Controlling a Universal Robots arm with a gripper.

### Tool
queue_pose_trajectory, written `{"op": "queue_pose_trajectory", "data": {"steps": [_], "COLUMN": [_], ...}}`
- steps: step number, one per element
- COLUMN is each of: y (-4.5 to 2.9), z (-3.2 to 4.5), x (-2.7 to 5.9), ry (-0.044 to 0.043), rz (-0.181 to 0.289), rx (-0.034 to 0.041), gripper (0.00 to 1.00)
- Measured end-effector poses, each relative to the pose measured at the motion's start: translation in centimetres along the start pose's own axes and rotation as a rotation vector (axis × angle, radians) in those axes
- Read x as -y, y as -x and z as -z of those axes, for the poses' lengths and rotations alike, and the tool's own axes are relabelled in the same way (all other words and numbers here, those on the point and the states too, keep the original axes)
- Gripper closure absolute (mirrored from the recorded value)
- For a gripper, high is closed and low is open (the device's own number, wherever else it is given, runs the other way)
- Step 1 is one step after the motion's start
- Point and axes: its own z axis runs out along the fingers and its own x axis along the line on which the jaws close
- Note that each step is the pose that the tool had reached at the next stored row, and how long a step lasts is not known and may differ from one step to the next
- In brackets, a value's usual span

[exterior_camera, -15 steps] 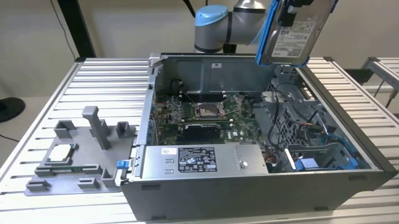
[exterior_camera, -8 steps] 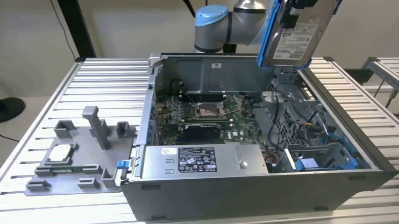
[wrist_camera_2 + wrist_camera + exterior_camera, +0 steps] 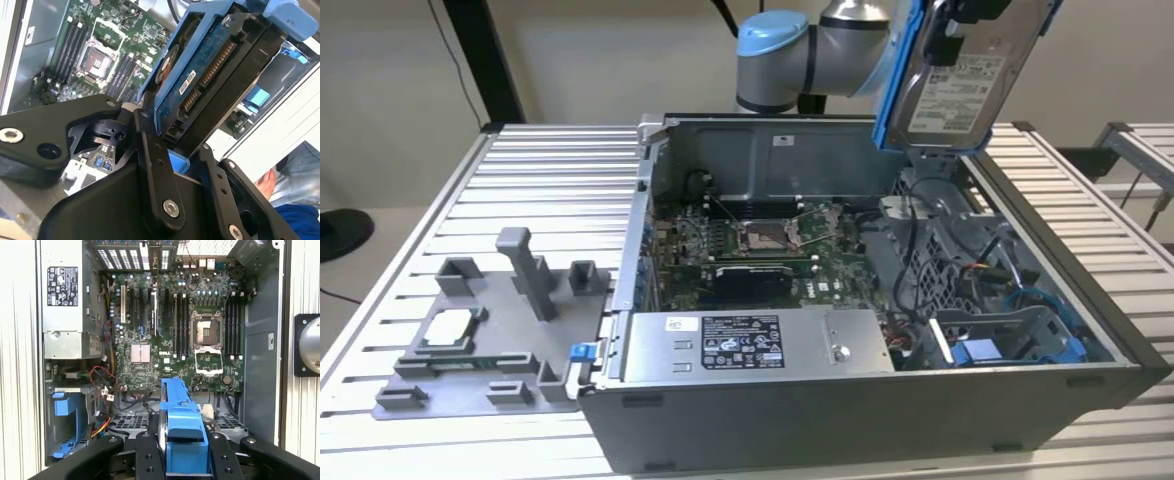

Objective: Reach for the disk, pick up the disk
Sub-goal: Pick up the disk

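Note:
The disk (image 3: 961, 85) is a silver-grey drive with a white label in a blue bracket. It hangs on edge above the far right corner of the open computer case (image 3: 881, 405), clear of its rim. My gripper (image 3: 970, 20) is shut on its upper end. In the second wrist view the black fingers (image 3: 150, 165) clamp the disk (image 3: 210, 65) on both sides, with its connector edge and blue circuit board showing. In the first wrist view the gripper (image 3: 184, 456) grips the blue bracket of the disk (image 3: 182, 417) over the motherboard.
Inside the case lie the motherboard (image 3: 761, 240), a long grey box with a label (image 3: 747, 345) and a blue drive bay (image 3: 1007, 345). A grey fixture (image 3: 494, 330) holding a small silver chip (image 3: 450, 325) sits at the exterior view's left. A person's hand (image 3: 267, 182) is beside the case.

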Motion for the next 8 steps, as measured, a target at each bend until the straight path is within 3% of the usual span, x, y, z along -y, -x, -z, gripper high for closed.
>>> {"op": "queue_pose_trajectory", "data": {"steps": [8], "y": [-1.01], "z": [0.02], "x": [0.03], "ry": [0.0000], "rz": [0.000], "rx": [0.0000], "gripper": [1.00]}}
